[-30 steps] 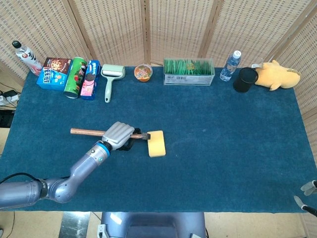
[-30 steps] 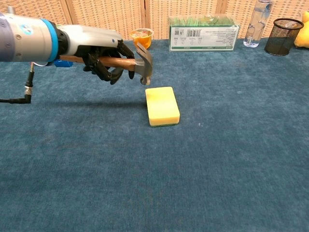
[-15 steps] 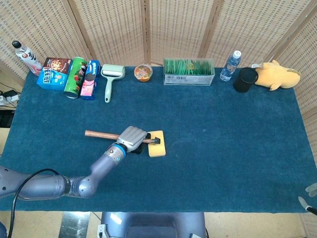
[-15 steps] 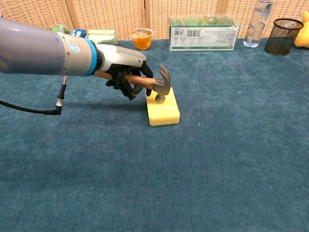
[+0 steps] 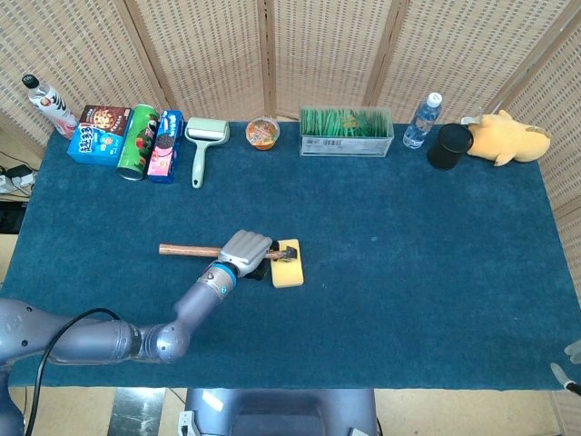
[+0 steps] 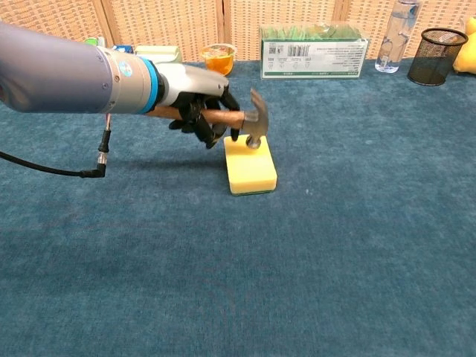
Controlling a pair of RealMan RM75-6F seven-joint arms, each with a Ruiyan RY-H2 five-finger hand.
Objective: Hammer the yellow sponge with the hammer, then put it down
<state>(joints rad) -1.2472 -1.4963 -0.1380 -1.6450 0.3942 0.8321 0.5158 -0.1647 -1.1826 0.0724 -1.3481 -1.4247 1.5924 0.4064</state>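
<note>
Sponge (image 6: 250, 164), the yellow one, lies flat on the blue worktop (image 6: 335, 245), a bit left of the middle. Left robot hand (image 6: 199, 113) is wrapped tight round the hammer (image 6: 236, 124) handle, head just over the sponge's far end, touching or not, can't tell. Right robot hand (image 5: 572, 361) barely peeks in at the near right corner, state unclear. Snacks and bottles line the far edge.

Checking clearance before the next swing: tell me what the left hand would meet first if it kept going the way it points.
Probably the yellow sponge. The left hand points right along the hammer, whose head is over the sponge's far end; depth is uncertain.
</note>
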